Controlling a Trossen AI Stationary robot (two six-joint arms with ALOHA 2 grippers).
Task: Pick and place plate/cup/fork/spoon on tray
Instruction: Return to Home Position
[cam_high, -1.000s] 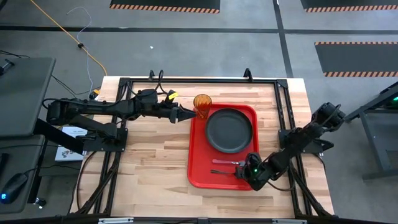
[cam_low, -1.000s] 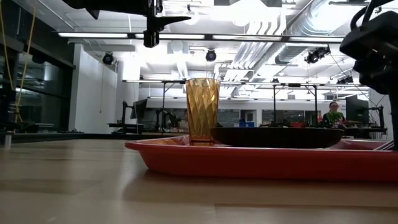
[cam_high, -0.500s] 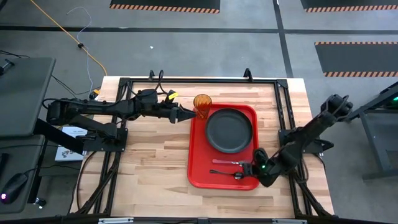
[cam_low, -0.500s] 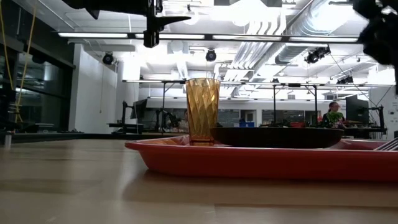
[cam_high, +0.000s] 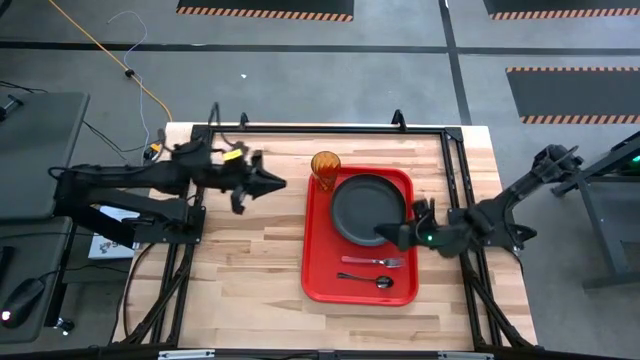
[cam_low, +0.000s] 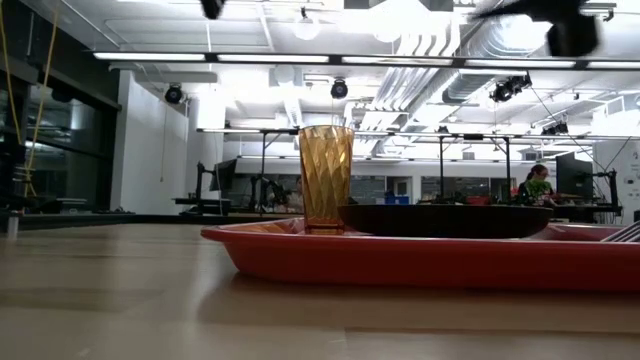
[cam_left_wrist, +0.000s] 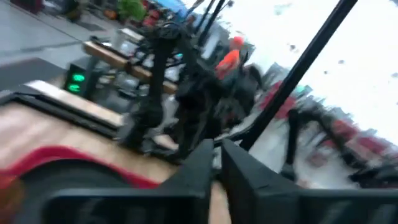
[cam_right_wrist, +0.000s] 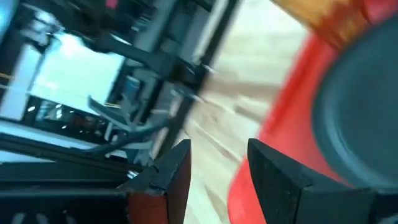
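Red tray (cam_high: 320, 285) held black plate (cam_high: 365, 205), amber cup (cam_high: 325, 163), pink fork (cam_high: 362, 260), spoon (cam_high: 381, 282). Over plate hung right gripper (cam_high: 385, 234), fingers apart; left gripper (cam_high: 278, 183) pinched together above wood table (cam_high: 250, 260). Bright workshop (cam_low: 450, 150) behind.

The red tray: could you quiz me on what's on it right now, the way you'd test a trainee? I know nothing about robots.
1. True or false: the cup stands on the tray, at a corner beside the plate.
2. Multiple choice: what lies between the plate and the spoon? A) the fork B) the cup C) nothing
3. Short answer: the right gripper hovers over the plate's edge. What do its fingers hold?

Key: 1 true; 2 A; 3 nothing, the fingers are open and empty.
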